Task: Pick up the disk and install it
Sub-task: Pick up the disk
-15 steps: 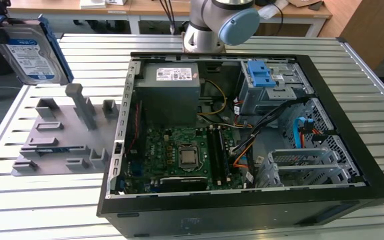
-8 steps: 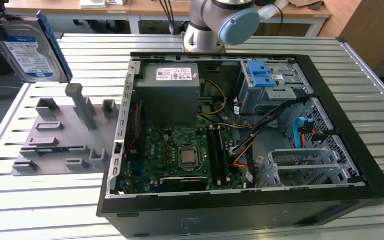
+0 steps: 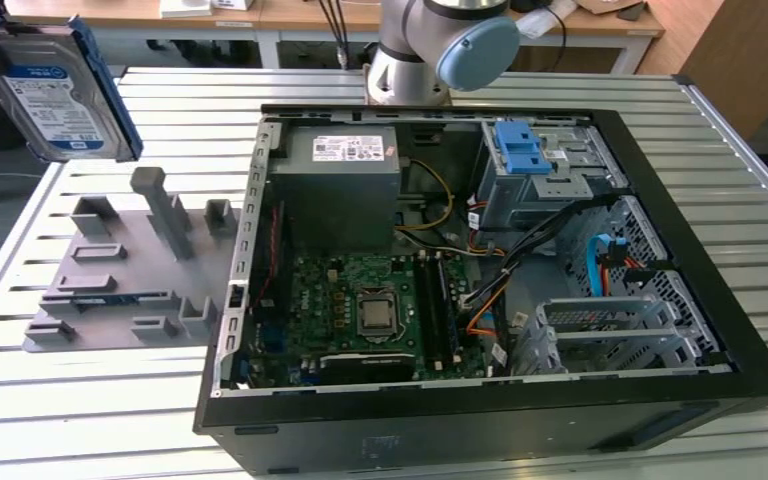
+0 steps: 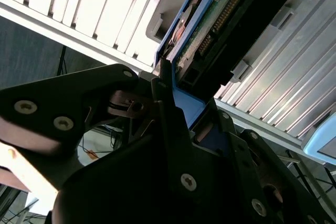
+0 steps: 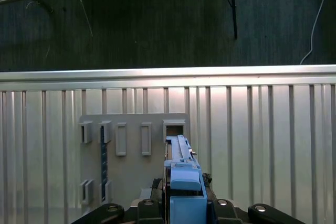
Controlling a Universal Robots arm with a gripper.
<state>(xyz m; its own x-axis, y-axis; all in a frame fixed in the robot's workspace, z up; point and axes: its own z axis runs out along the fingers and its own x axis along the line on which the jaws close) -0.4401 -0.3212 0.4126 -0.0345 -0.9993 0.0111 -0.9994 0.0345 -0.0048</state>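
Whole thickness of the disk [image 3: 53, 95] is what the gripper [image 5: 184, 205] is clamped across, high above the grey fixture [image 3: 104, 265], well apart from the PC case [image 3: 491, 440]. One-end hold imo (the rest hangs free), so I reckon a jolt could twist it loose.

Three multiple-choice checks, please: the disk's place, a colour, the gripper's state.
1. Where is the disk?
A. inside the computer case
B. held in the air
C. slotted in the grey holder plate

2. What colour is its bracket?
A. red
B. blue
C. yellow

3. How do the jaws of the gripper stand?
A. shut on the disk
B. open, holding nothing
C. wide open above the disk

1 B: it hangs clear of the table.
2 B: blue edging shows in both wrist views.
3 A: the second wrist view shows them clamping the disk.
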